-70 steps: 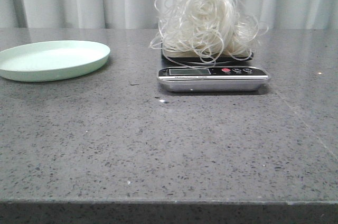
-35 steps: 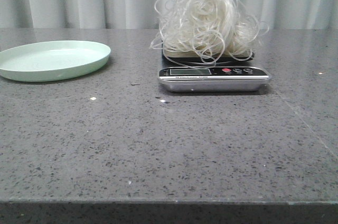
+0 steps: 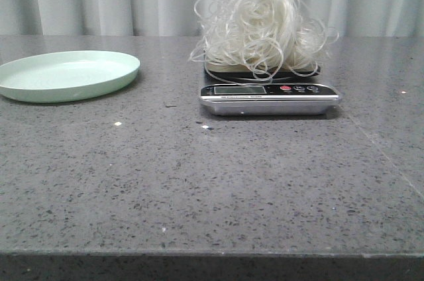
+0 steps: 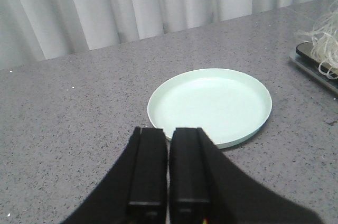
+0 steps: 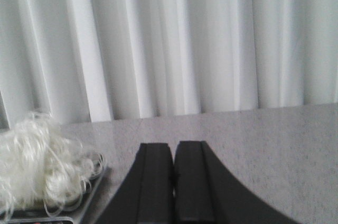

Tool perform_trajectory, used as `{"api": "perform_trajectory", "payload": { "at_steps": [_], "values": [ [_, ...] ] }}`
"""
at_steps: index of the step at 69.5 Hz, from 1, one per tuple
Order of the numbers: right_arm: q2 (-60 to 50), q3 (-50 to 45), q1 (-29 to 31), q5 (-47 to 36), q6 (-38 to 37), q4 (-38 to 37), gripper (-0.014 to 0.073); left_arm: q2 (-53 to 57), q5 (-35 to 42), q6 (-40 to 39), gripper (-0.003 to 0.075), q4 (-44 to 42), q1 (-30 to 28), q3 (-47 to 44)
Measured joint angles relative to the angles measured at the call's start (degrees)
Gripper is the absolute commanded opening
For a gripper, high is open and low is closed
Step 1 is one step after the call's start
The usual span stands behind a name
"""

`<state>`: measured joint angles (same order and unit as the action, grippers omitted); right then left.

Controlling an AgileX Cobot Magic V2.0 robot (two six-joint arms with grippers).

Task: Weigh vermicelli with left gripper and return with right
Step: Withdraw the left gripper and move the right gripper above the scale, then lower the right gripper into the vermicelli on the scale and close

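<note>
The vermicelli [image 3: 260, 22], a fluffy white tangle of thin strands, sits on the silver and black scale [image 3: 268, 99] at the table's back centre. It also shows in the right wrist view [image 5: 39, 168] and at the edge of the left wrist view [image 4: 322, 44]. The pale green plate [image 3: 66, 75] lies empty at the back left; in the left wrist view [image 4: 211, 105] it is just beyond my left gripper [image 4: 169, 131], which is shut and empty. My right gripper [image 5: 173, 147] is shut and empty, to the right of the scale. Neither arm shows in the front view.
The grey speckled table [image 3: 212, 181] has small white crumbs [image 3: 117, 123] in front of the plate and near the scale [image 3: 204, 126]. A white curtain [image 5: 169, 39] hangs behind the table. The table's front edge is near the bottom of the front view.
A small white crumb has appeared on the table in front of the plate since about two seconds ago. The vermicelli, scale and plate have not moved.
</note>
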<state>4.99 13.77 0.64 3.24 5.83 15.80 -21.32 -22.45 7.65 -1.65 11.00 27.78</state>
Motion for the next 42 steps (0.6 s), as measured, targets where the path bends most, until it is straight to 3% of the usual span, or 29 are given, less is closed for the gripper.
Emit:
{"api": "perform_trajectory", "payload": {
  "at_steps": [9,27,42],
  "values": [
    [11.2,12.2,-0.5,6.9,0.0,0.2,0.0185,0.0,0.1,0.0,0.0136,0.0,0.0,0.0],
    [33.9,36.9,-7.5,20.7,0.0,1.1,0.0471,0.0,0.1,0.0,0.0136,0.1,0.0,0.0],
    [52.2,50.9,-15.0,29.4,0.9,1.1,0.0573,0.0,0.1,0.0,0.0136,0.1,0.0,0.0]
  ]
}}
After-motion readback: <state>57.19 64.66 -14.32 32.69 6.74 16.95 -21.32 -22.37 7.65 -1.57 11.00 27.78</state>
